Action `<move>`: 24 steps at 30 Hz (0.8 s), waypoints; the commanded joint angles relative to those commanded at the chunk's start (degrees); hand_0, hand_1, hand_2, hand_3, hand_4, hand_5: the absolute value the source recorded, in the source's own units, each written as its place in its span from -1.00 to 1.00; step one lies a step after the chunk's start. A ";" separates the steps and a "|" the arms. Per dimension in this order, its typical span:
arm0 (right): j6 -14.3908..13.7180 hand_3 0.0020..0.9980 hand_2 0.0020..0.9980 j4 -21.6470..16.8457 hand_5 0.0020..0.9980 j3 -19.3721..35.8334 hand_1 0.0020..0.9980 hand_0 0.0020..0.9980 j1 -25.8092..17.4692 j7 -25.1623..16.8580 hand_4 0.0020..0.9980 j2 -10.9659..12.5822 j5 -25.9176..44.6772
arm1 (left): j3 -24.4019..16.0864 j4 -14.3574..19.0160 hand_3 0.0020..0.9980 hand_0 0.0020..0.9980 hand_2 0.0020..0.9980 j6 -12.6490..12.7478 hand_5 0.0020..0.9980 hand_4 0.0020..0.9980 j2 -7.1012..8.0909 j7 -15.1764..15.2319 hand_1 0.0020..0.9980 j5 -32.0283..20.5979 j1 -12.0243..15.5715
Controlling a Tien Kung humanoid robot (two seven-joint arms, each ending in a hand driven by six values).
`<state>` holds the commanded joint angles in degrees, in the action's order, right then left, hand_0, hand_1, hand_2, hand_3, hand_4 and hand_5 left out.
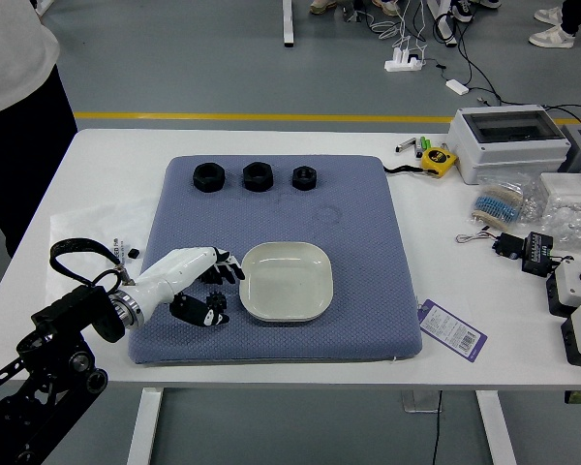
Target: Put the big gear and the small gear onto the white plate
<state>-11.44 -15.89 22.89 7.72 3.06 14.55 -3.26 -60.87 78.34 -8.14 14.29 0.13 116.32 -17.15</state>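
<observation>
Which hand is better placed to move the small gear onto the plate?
Left, probably: the left hand is at the small gear beside the white plate; no right hand shows.

White plate (287, 281) flat on mat (368, 334); black small gear (216, 301) left; big gear (211, 278) mostly hidden.

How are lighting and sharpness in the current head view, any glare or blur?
Head view: even, bright light; small glints on the plastic bags; soft shadow below the plate; black nuts dark, little surface detail; no obvious motion blur.

Cream-white plate (287, 282) — blue-grey mat (368, 232) — black nuts (258, 176).
</observation>
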 joint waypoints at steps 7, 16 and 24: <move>-0.04 0.22 0.49 -0.01 0.42 0.14 0.30 0.30 -0.11 0.11 0.73 -0.02 -0.27 | 0.04 -1.98 0.18 -0.08 0.12 0.19 -1.00 0.72 -0.23 0.16 0.03 0.03 -0.32; 0.02 0.22 0.49 -0.01 0.42 0.02 0.30 0.31 -0.14 0.06 0.73 -0.01 -0.12 | 0.06 -2.95 0.16 -0.11 0.09 0.10 -1.00 0.64 -0.15 -0.01 0.00 -0.01 -0.47; 0.09 0.22 0.49 0.00 0.42 0.00 0.30 0.31 -0.10 0.11 0.73 -0.04 -0.06 | -0.10 -2.81 0.10 -0.25 0.00 0.00 -1.00 0.33 0.06 -0.13 -0.12 -0.40 -0.49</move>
<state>-11.35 -15.90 22.89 7.62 3.17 14.51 -3.32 -60.96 75.53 -8.15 14.35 0.00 115.92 -17.64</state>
